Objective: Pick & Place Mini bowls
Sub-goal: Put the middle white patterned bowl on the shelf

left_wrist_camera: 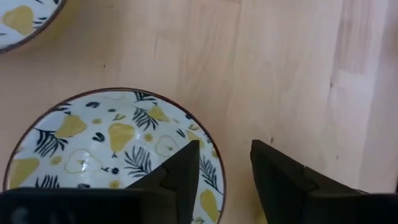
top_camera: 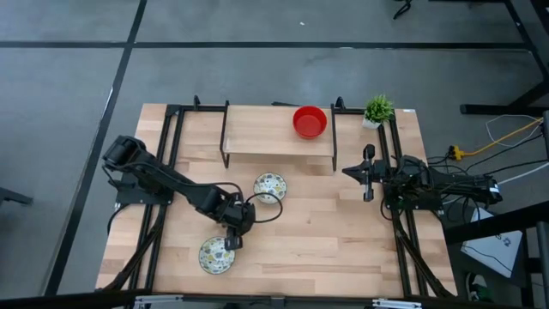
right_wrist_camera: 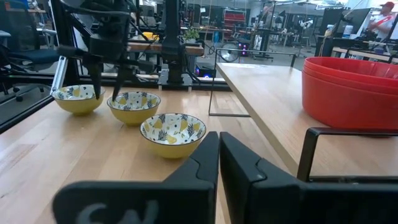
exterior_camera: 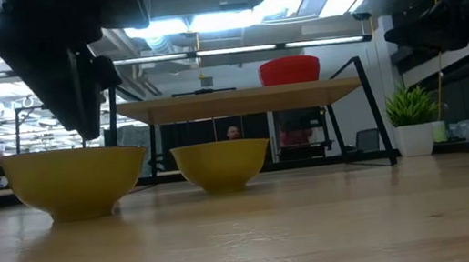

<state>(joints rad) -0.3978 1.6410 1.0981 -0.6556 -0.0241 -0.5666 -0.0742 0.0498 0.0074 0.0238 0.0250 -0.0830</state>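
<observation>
Three mini bowls, yellow outside with a pear-and-leaf pattern inside, stand on the table: one near the front edge (top_camera: 217, 255), one mid-table (top_camera: 270, 185), and one between them (left_wrist_camera: 93, 143) (exterior_camera: 76, 181), hidden under my arm in the high view. My left gripper (left_wrist_camera: 225, 146) (exterior_camera: 85, 124) is open and points steeply down over that middle bowl's rim, one finger above the inside and one outside. In the low view it ends just above the rim. A stack of red bowls (top_camera: 310, 121) rests on the raised shelf. My right gripper (right_wrist_camera: 219, 155) waits shut and level at the table's right.
The wooden shelf on a black frame (top_camera: 279, 142) spans the table's far side. A small potted plant (top_camera: 378, 110) stands at the far right corner. Black rails run along both table sides. Bare wood lies between the bowls and my right arm (top_camera: 412, 184).
</observation>
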